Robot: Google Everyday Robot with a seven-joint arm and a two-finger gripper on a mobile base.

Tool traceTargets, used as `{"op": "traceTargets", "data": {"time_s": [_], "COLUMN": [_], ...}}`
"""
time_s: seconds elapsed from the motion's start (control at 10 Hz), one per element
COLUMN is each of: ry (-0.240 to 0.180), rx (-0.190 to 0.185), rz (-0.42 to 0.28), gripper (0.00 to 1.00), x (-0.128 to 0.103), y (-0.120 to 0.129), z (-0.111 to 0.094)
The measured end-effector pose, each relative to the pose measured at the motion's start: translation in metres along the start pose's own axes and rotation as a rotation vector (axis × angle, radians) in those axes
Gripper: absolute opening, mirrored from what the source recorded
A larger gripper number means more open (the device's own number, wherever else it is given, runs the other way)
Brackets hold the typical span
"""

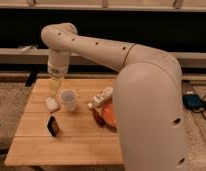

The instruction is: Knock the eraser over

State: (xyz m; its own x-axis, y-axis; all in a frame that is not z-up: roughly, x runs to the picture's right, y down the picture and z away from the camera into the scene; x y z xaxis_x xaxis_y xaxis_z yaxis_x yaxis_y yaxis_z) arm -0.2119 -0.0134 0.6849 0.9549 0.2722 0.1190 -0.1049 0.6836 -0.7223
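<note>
The eraser [53,125], a small black block with a brownish-orange edge, stands upright on the wooden table [71,142] at the front left. My gripper [54,88] hangs from the arm's wrist over the table's back left, just behind the clear plastic cup [68,99]. It is well behind the eraser and apart from it. The arm reaches in from the right, and its big shell hides the table's right side.
A small white lump [51,104] lies left of the cup. A long white labelled bar [101,97] leans on an orange dish [108,117] at the middle right. A dark wall and ledge run behind the table.
</note>
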Motion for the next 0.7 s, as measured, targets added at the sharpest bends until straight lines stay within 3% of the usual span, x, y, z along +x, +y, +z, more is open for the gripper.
{"op": "traceTargets", "data": {"time_s": [0.5, 0.7], "ry": [0.006, 0.052], "rx": [0.002, 0.008], "rz": [-0.003, -0.020], "gripper": [0.80, 0.80], "x": [0.001, -0.002], "y": [0.000, 0.013], "z": [0.001, 0.007]}}
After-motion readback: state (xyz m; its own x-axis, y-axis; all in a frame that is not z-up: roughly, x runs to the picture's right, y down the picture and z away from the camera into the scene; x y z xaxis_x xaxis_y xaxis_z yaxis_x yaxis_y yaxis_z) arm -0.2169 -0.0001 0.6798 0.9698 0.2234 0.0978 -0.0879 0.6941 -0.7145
